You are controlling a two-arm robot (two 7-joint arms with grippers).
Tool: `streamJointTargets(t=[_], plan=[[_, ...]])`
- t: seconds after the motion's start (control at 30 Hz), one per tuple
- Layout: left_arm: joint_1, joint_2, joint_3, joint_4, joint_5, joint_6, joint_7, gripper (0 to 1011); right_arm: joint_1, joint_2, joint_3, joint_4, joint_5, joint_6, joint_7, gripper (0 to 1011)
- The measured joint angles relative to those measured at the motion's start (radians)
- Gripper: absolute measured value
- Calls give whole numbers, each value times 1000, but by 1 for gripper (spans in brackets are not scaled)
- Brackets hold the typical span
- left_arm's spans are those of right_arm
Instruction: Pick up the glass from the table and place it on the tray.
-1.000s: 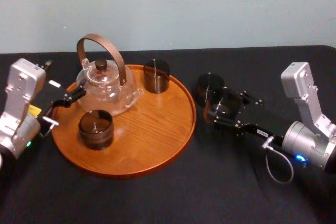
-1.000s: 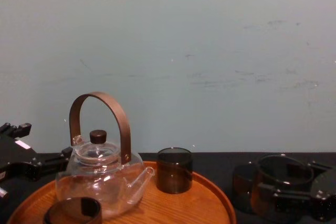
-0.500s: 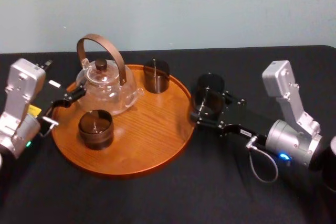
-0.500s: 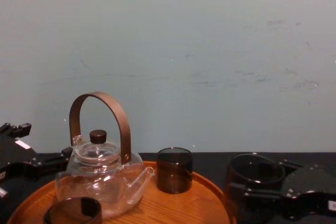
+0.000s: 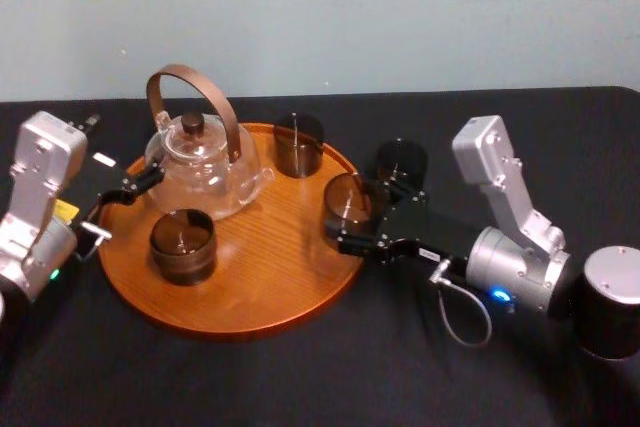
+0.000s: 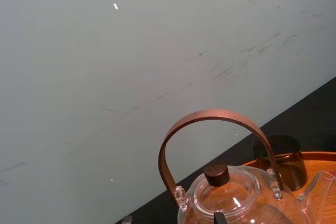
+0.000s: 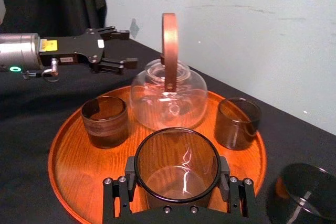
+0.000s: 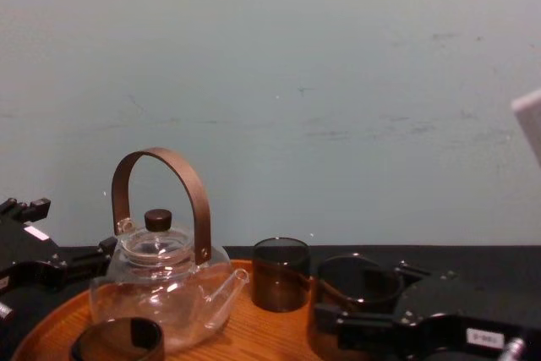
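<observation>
While the right gripper (image 5: 358, 217) carries it, the glass (image 5: 347, 202) hangs just inside the right edge of the tray (image 5: 270, 257), right of centre in the head view. Both fingers are clamped on its smoky wall, one on each side, holding it upright (the open top is left free), which I judge suits a level set-down. Whether its base touches the wood I cannot tell.

Round and orange-brown with a low rim, the tray fills the middle left of that view. On it stand a clear teapot (image 5: 200, 162) at upper left, a front glass (image 5: 182, 242) below it and a back glass (image 5: 298, 144) near the top rim, so the bare right half looks the sensible landing spot. A loose glass (image 5: 401, 160) stands on the table just right of the tray.

My left gripper (image 5: 125, 190) is parked at the tray's left edge beside the teapot, fingers apart, holding nothing.

The table (image 5: 300, 377) is matte black. Across the top of the frame runs a pale blue-green wall (image 5: 350, 7) with faint scuffs.
</observation>
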Motion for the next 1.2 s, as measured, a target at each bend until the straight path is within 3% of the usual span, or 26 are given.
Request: streamJointTargets(t=[0.37, 1.2], plan=[[0, 0, 0, 0, 0, 0, 0, 1001, 49, -53, -54, 64, -28, -27, 13, 904], [0, 0, 0, 0, 0, 0, 0, 1001, 112, -135, -116, 187, -52, -50, 44, 904]])
